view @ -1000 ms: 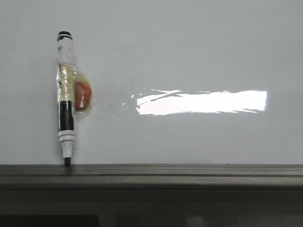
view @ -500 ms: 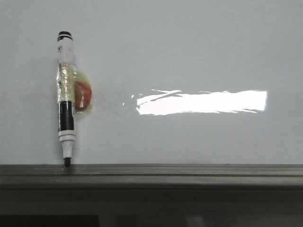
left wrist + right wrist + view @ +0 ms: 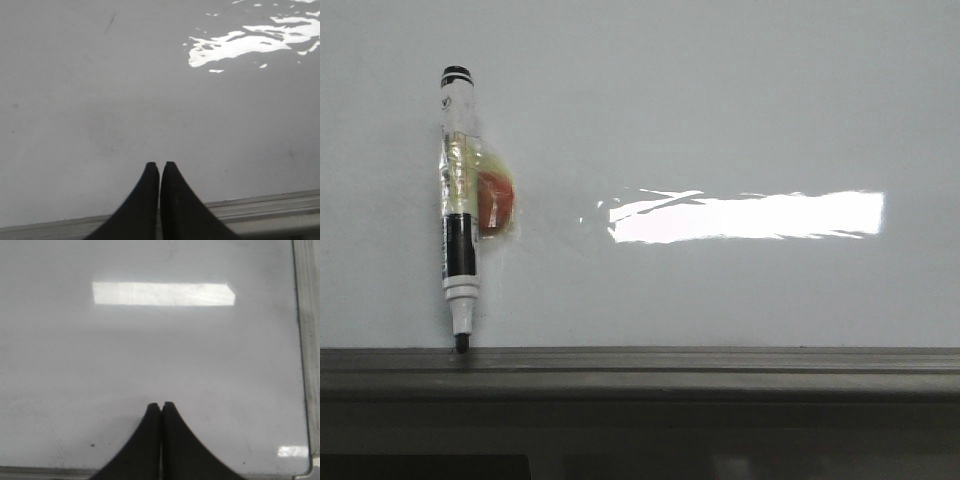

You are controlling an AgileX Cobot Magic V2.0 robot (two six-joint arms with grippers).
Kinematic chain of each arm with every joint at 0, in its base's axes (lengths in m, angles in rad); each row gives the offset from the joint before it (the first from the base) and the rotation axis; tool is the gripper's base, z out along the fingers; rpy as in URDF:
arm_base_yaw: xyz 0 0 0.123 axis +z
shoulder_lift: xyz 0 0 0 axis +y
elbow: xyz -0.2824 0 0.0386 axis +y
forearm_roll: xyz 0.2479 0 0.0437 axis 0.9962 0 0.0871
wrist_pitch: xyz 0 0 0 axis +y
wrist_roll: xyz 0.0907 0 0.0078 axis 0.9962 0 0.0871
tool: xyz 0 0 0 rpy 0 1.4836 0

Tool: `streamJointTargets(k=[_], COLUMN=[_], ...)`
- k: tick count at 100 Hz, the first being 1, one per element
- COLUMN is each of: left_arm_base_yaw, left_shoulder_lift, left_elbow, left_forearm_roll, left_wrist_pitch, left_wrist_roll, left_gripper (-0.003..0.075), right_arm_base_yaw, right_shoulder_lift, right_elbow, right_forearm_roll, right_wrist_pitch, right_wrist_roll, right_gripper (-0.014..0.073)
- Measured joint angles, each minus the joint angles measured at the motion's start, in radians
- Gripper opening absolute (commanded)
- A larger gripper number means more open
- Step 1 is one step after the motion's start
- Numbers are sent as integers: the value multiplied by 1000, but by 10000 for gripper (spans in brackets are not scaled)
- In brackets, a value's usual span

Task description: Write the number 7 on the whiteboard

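Observation:
The whiteboard (image 3: pixel 740 110) fills the front view, glossy pale grey-white with a bright rectangular glare and a dark grey ledge (image 3: pixel 720 365) below. No number 7 shows on it. A black-and-white marker pen (image 3: pixel 458 200) rests on the board at the left, tip toward the ledge, with clear tape and an orange-red piece on its barrel. Neither gripper shows in the front view. My left gripper (image 3: pixel 160 165) is shut and empty over bare board (image 3: pixel 100 100). My right gripper (image 3: pixel 161 405) is shut and empty over bare board (image 3: pixel 150 350).
The board's frame edge (image 3: pixel 302 340) shows along one side of the right wrist view. The ledge strip (image 3: pixel 265 205) shows behind the left fingers. A short faint dark mark (image 3: pixel 110 22) lies on the board in the left wrist view.

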Motion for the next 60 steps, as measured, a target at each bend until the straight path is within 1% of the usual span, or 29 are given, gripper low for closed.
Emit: streamJointTargets(k=[18,23,38,44,50,60], left_arm_base_yaw=[0,0,0,0,0,0], left_shoulder_lift=[0,0,0,0,0,0], left_elbow=[0,0,0,0,0,0], left_forearm_roll=[0,-41,-200,-229,-241,-248], left_wrist_pitch=[-10,-26,-136,-166,-200,-271], left_wrist_roll=[0,0,0,0,0,0], left_gripper=[-20,-20,-20,-20,-20,-20], right_arm_base_yaw=[0,0,0,0,0,0], right_shoulder_lift=[0,0,0,0,0,0], right_elbow=[0,0,0,0,0,0], right_forearm_roll=[-6,-8,-13,-5,42,94], right_wrist_pitch=[-2,-4,-30,-63,-111,-230], right_wrist_roll=[0,0,0,0,0,0], right_gripper=[-64,-64,-64,-64,-64,-64])
